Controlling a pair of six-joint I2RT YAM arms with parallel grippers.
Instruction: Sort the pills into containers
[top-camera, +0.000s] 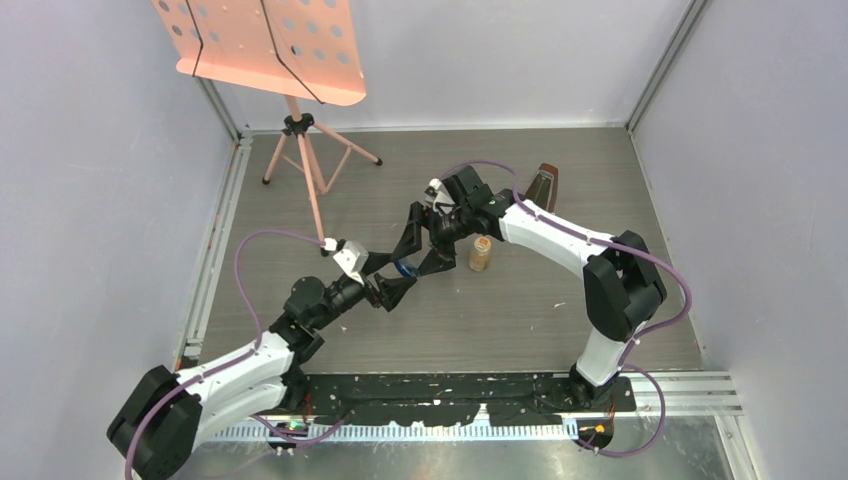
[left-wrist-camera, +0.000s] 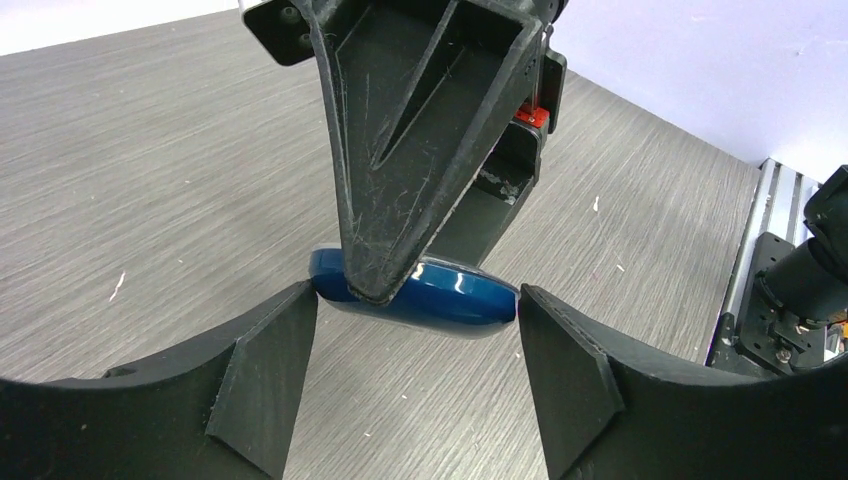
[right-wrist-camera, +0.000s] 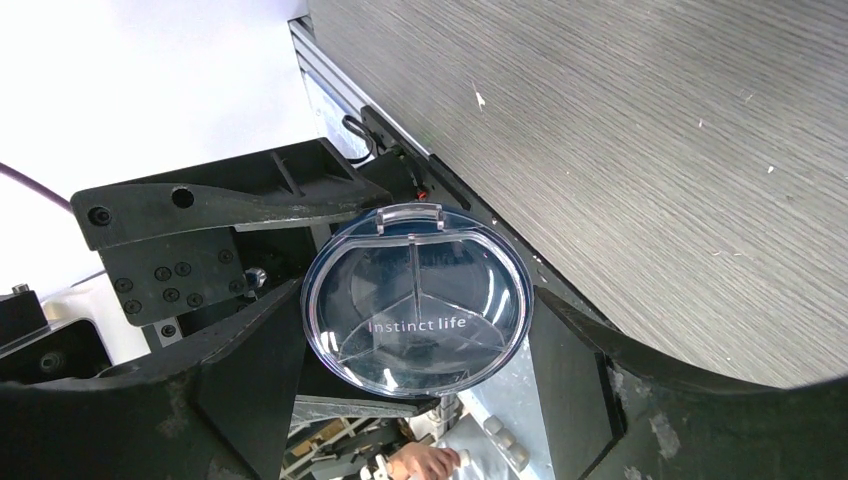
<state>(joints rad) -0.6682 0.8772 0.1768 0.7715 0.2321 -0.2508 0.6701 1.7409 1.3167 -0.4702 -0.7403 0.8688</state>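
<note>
The blue dish (top-camera: 403, 268) is held well above the table between both grippers. In the left wrist view its shiny blue underside (left-wrist-camera: 450, 295) spans my left gripper (left-wrist-camera: 415, 300), touching both fingertips. One finger (left-wrist-camera: 400, 150) of my right gripper (top-camera: 425, 250) crosses its near rim. In the right wrist view the dish (right-wrist-camera: 415, 290) shows a clear lid marked "Instinct life" over three compartments, and my right gripper (right-wrist-camera: 415, 312) is shut across its width. The amber bottle (top-camera: 481, 253) stands upright just right of the grippers. No pills show.
The brown metronome (top-camera: 543, 186) stands behind the right arm. A pink music stand (top-camera: 270, 45) rises at the back left, its tripod legs (top-camera: 310, 160) on the table. A white fleck (left-wrist-camera: 117, 288) lies on the table. Walls close off three sides.
</note>
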